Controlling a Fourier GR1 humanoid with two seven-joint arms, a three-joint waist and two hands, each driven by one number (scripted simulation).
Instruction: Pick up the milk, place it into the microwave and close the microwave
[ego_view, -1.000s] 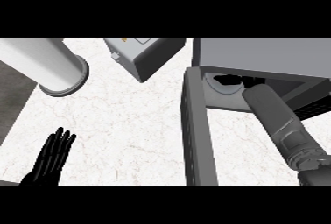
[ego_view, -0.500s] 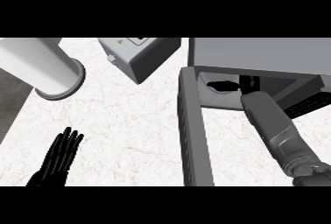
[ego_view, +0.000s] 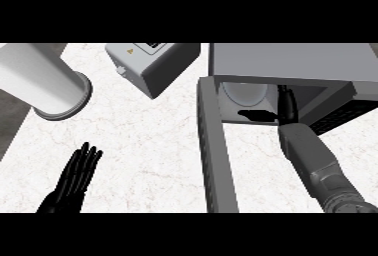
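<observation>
Milk is not in sight. Right hand (ego_view: 288, 102) draws back out of the microwave (ego_view: 295, 62); its fingers can't be told. Left hand (ego_view: 74, 175) rests, fingers straight together.

Grey microwave (ego_view: 295, 60); white marbled counter (ego_view: 148, 145); black left hand (ego_view: 74, 180).

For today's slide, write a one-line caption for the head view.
Right hand draws back out of the open microwave; left hand rests open on the counter.

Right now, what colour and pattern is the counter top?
White with faint grey marble veining; the head view shows the counter plainly.
</observation>
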